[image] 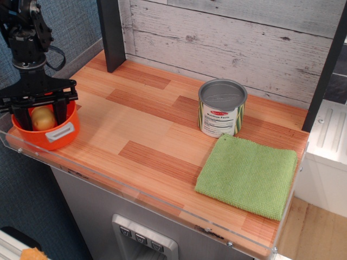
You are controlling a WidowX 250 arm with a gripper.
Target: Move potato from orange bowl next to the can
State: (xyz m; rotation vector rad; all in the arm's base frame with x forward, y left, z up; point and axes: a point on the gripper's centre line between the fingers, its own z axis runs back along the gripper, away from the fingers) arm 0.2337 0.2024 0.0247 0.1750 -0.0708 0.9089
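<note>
Whitewashed, weathered planks form the back wall, with a dark upright post (112,32) at the left and blue-grey textured fabric beyond the left edge. Below them the table (152,135) is a striped wood-grain laminate in orange and reddish-brown blocks, edged at the front with a clear acrylic strip.

At the far left corner sits the orange bowl (51,134), round, glossy and pot-like, with a small grey handle facing forward. Inside it lies the potato (42,118), smooth, pale yellow and egg-shaped, taking up only part of the bowl. The black claw (39,111) reaches down into the bowl from above, its fingers (64,108) spread apart with one on each side of the potato; whether they touch it cannot be told.

Well apart, towards the right rear, stands the can (222,108), a short silver tin with a ridged lid and a white-and-green label carrying nutrition text and a red logo. Just in front of it lies a square green cloth (248,174), flat and nubbly like microfibre, its rear corner almost at the can's base.
</note>
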